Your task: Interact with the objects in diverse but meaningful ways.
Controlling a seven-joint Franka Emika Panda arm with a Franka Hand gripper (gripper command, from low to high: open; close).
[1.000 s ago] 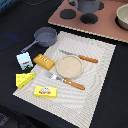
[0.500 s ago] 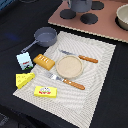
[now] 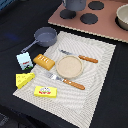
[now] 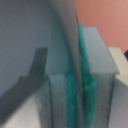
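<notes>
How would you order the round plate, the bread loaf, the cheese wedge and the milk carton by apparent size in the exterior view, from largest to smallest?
1. Round plate, clearly the largest.
2. Bread loaf.
3. Cheese wedge and milk carton: they look about alike, so I do not rank them. The loaf is only slightly bigger than either.

Exterior view: only the pot on the stove shifted, to the left, across the earlier pictures and now. Pan (image 3: 45,36), milk carton (image 3: 24,60), bread loaf (image 3: 44,62), cheese wedge (image 3: 24,80) and yellow box (image 3: 46,91) lay where they did a second ago. Gripper stayed at the top edge of that view; it moved left.
</notes>
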